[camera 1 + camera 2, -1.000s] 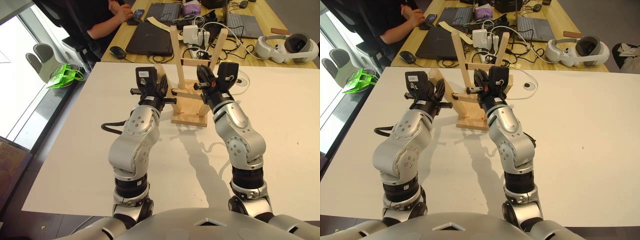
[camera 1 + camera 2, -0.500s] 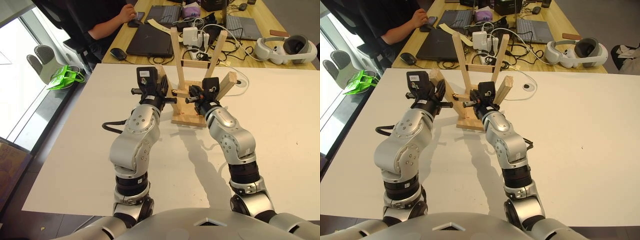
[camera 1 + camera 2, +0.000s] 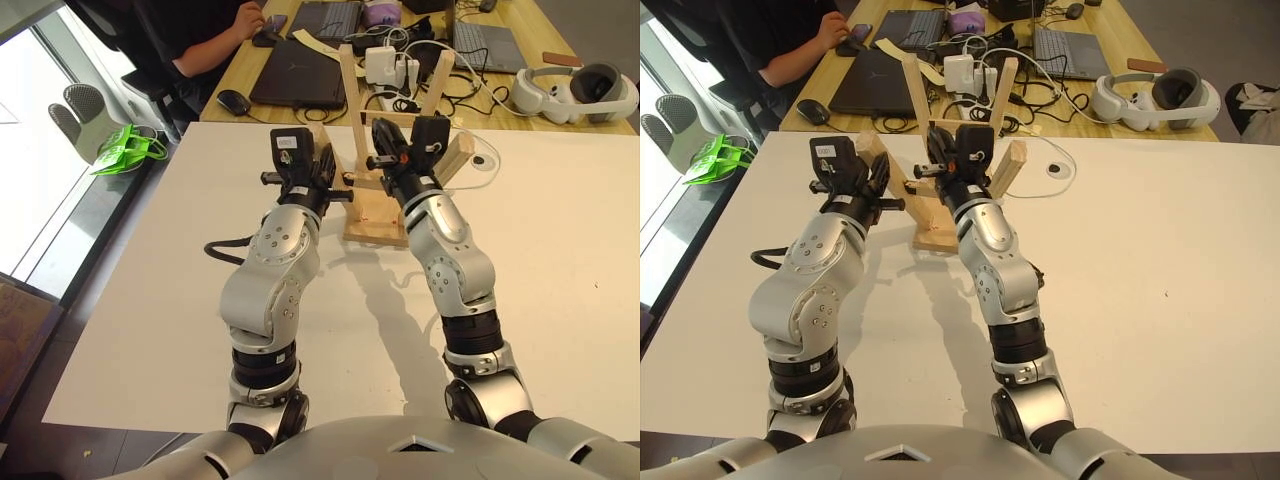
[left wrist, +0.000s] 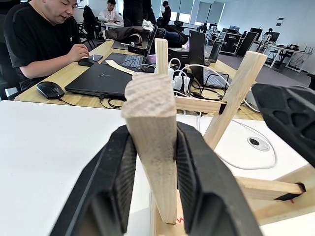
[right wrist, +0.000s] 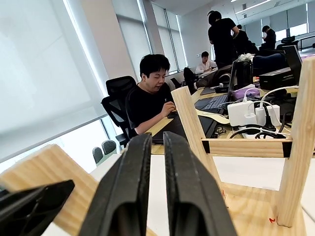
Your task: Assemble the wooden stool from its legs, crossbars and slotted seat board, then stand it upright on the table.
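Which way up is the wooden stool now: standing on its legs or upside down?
Upside down. Its seat board lies flat on the table, and its legs point upward.

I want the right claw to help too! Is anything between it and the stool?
Nothing visible is in the way. The right gripper is shut, close by the legs of the upside-down stool, with only air between. The left gripper clamps one leg.
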`<state>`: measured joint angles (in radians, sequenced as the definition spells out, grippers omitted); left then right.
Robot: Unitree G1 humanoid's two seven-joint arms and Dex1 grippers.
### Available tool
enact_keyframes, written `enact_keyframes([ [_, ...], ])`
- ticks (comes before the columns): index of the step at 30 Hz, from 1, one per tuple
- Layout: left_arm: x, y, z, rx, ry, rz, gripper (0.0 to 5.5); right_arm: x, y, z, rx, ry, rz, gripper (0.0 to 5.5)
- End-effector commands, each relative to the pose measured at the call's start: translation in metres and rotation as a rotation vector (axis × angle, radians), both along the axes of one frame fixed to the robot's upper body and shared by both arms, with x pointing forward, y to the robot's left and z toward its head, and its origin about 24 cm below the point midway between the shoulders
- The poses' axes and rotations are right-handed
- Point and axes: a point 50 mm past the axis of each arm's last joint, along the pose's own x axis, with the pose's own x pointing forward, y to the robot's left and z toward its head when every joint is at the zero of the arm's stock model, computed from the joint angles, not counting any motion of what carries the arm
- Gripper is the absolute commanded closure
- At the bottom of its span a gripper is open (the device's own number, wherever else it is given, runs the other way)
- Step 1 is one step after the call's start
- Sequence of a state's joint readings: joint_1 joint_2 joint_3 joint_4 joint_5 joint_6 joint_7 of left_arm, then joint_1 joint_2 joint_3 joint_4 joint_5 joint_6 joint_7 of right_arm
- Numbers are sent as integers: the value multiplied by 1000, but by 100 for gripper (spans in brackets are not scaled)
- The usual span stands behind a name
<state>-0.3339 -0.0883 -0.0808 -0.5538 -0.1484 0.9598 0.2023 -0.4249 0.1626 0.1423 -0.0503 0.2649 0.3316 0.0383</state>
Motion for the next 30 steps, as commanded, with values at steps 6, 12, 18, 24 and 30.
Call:
enact_keyframes([
  [6,-4,-2,-24,16,136,-3,448,-8,2,-98,-418,464,107,503],
  [12,-3,-2,-22,14,130,-1,448,5,3,-64,-260,293,45,503],
  [18,2,4,-19,13,116,17,448,13,9,17,55,-98,-24,503],
  [24,1,4,-19,-36,126,30,339,12,11,9,37,-76,-25,503],
  [30,-3,11,-9,-184,76,40,315,10,17,6,13,-59,0,503],
])
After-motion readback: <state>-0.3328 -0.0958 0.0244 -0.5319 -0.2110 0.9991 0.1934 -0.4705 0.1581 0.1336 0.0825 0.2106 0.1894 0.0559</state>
